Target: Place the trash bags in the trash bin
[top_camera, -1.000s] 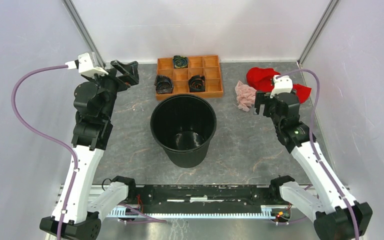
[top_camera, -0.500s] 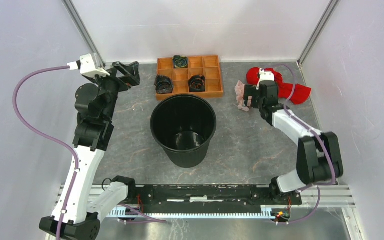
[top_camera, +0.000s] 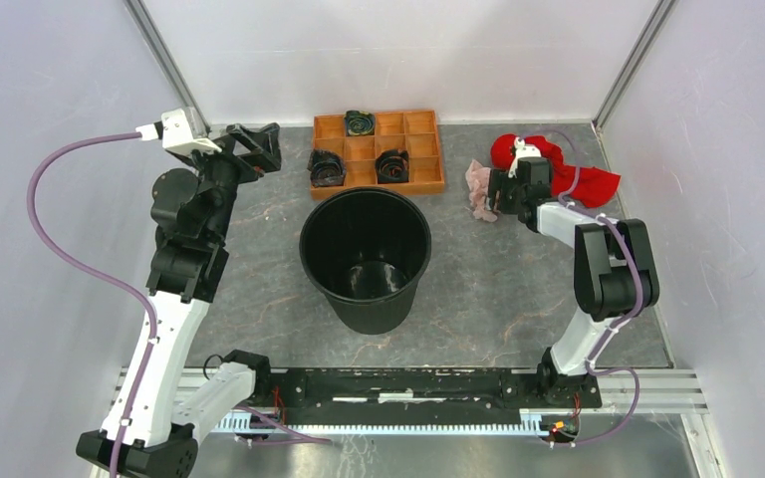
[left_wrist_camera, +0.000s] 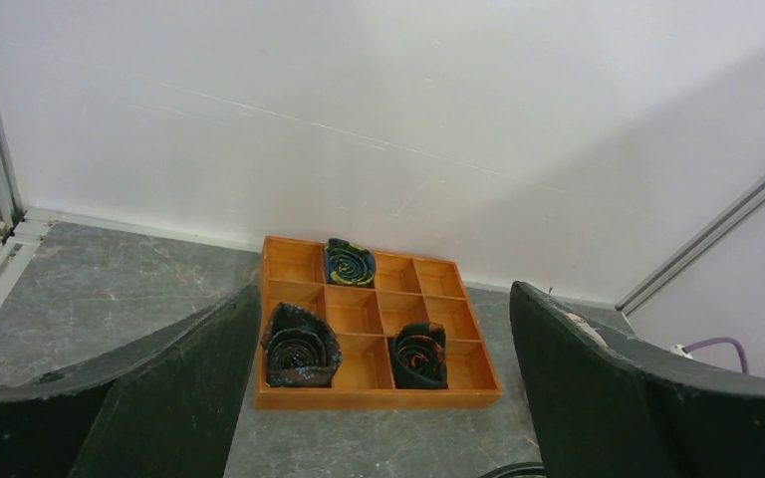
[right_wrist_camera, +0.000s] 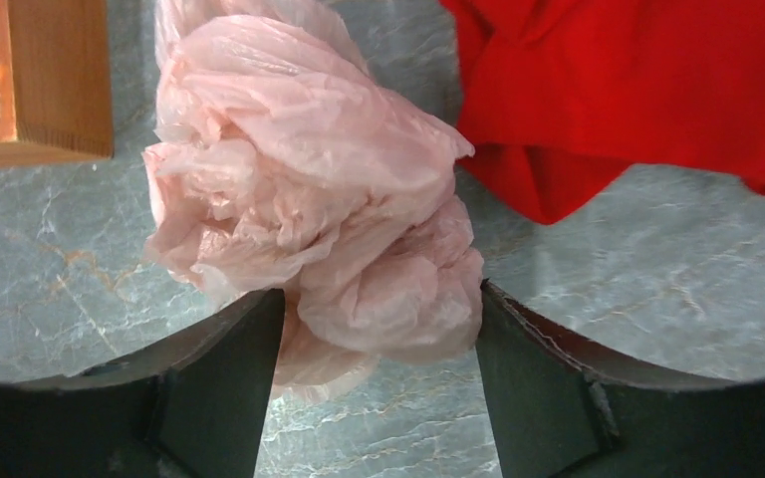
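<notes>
The pale pink, crumpled trash bag [top_camera: 479, 189] [right_wrist_camera: 309, 199] lies on the grey table right of the orange tray. My right gripper [top_camera: 496, 194] [right_wrist_camera: 379, 299] is down at it and open, and the bag's near lobe fills the gap between the two fingers, touching both. The round black trash bin [top_camera: 304, 244] stands upright in the middle of the table, with nothing showing inside. My left gripper [top_camera: 259, 144] [left_wrist_camera: 383, 294] hangs wide open and holding nothing at the back left, looking toward the tray.
An orange compartment tray [top_camera: 379, 189] [left_wrist_camera: 379, 398] with three dark rolled items sits behind the bin. A bright red cloth [top_camera: 598, 184] [right_wrist_camera: 637, 80] lies right beside the bag at the back right. White walls and metal corner posts close in the table.
The right arm has stretched forward and left, bringing its gripper down onto the pink bag, and its fingers have come in against the bag. The left gripper has shifted slightly right.
</notes>
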You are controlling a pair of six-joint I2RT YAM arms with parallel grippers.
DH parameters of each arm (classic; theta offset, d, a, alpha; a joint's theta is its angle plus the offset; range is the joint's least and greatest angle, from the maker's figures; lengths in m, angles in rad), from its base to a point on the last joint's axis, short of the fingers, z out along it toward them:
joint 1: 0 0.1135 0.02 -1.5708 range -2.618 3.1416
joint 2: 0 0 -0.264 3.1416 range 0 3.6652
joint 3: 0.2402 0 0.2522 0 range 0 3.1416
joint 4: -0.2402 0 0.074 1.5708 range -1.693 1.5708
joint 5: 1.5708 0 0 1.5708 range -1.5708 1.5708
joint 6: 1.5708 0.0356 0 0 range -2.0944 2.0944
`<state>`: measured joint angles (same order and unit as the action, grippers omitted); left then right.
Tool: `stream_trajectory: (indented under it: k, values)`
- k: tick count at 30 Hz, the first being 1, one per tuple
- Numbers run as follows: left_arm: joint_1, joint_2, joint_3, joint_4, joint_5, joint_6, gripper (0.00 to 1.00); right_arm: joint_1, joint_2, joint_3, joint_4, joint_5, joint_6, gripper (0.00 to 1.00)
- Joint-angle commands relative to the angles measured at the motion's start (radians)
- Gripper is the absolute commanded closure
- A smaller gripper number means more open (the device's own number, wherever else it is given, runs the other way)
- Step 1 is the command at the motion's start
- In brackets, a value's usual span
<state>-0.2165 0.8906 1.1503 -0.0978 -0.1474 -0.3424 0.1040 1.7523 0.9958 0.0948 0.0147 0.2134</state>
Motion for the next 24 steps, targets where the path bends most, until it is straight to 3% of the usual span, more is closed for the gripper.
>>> stream_trajectory:
  k: [1, 3, 6, 9, 17, 24]
  values:
    - [-0.005, -0.002, -0.006, 0.053, 0.010, 0.046, 0.00, -0.001, 0.024, 0.017, 0.065, -0.150, -0.003, 0.32]
    - [-0.005, -0.002, -0.007, 0.057, 0.013, 0.044, 0.00, -0.001, 0.019, -0.009, 0.073, -0.189, -0.003, 0.43]
    - [-0.004, -0.002, -0.013, 0.062, 0.016, 0.043, 0.00, 0.005, -0.016, -0.087, 0.104, -0.253, 0.005, 0.74]
    - [-0.006, -0.005, -0.019, 0.069, 0.018, 0.042, 0.00, 0.034, -0.081, -0.171, 0.094, -0.258, -0.004, 0.86]
    - [-0.006, -0.005, -0.036, 0.086, 0.026, 0.030, 0.00, 0.200, -0.375, -0.377, -0.045, -0.187, -0.040, 0.95]
    - [-0.009, 0.022, -0.013, 0.076, 0.102, -0.018, 0.00, 0.333, -0.559, -0.541, 0.020, -0.241, 0.134, 0.98]
